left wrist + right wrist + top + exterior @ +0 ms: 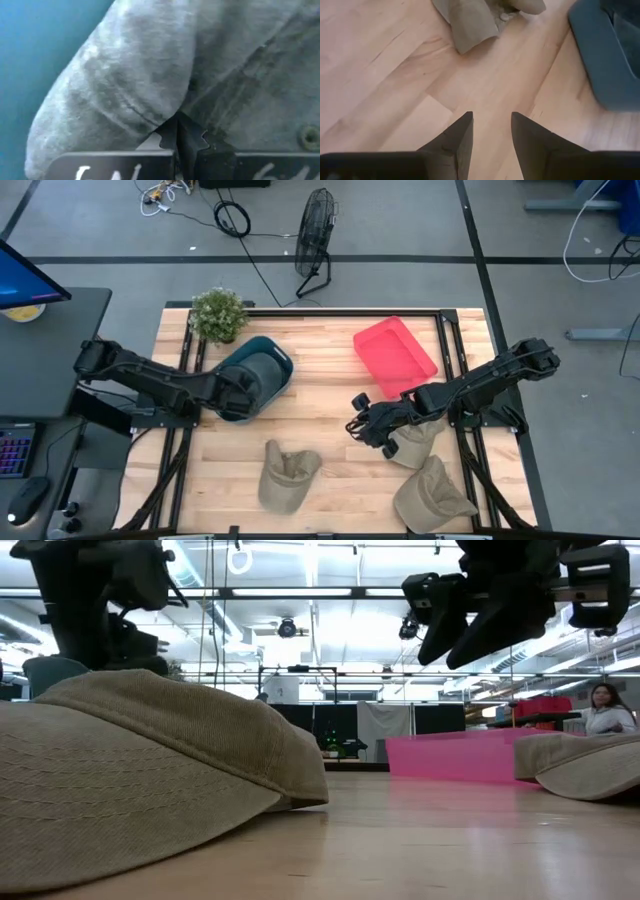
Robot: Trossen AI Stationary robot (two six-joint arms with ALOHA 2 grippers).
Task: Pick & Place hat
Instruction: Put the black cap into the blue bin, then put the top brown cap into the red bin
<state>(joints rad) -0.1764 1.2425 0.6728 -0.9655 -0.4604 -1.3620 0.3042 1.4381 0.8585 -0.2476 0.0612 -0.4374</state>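
Observation:
A grey hat (258,370) lies in a teal bin (285,360) at the table's far left. My left gripper (238,395) is at the bin's near side, shut on the hat; in the left wrist view the grey hat (140,75) fills the picture next to the teal bin wall (35,50). Three khaki hats rest on the wood: one near the middle (290,475), one at the near right (430,495), one under the right arm (415,442). My right gripper (358,420) hovers open above bare wood (492,125). My left gripper (177,142) pinches the grey hat's cloth (162,120) between its two shut fingers, where the cloth puckers into a fold. The hat sits inside the teal bin. Which part of the hat this is cannot be told.
A red tray (395,355) stands at the far right of the table, and a small potted plant (218,313) at the far left corner. In the low view the middle khaki hat (150,780) fills the foreground. A person (605,708) sits in the room behind.

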